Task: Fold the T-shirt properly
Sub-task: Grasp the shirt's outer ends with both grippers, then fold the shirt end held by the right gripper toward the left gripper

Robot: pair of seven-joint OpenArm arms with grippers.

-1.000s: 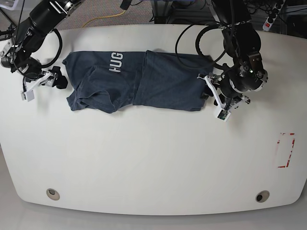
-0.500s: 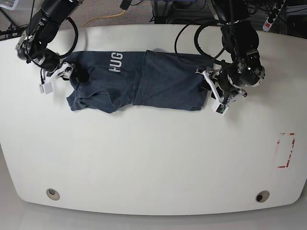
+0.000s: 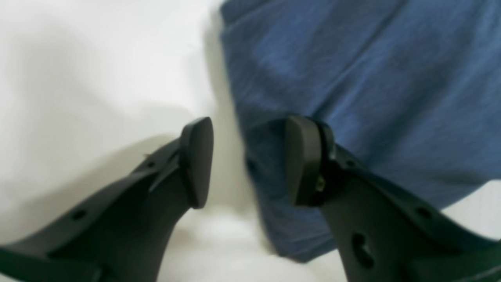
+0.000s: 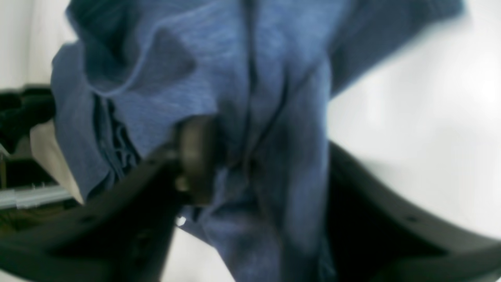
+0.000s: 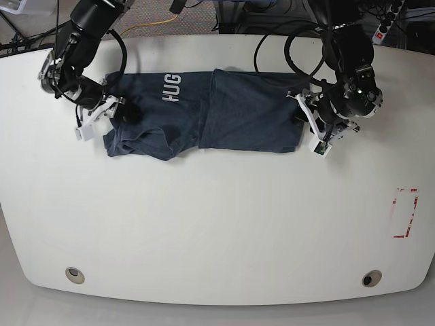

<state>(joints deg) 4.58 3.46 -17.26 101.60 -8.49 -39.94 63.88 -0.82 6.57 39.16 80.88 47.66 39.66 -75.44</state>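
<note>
The T-shirt (image 5: 204, 115) lies partly folded on the far half of the white table (image 5: 217, 224), the letters "HUG" facing up. The right gripper (image 4: 254, 164) is closing on bunched cloth at the shirt's sleeve end. The left gripper (image 3: 244, 160) stands with jaws spread, one finger over the shirt's edge, the other over bare table.

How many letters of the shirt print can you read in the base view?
3: "HUG", white, on the T-shirt near its far edge, toward the right arm's side. More letters may be hidden under the fold.
</note>
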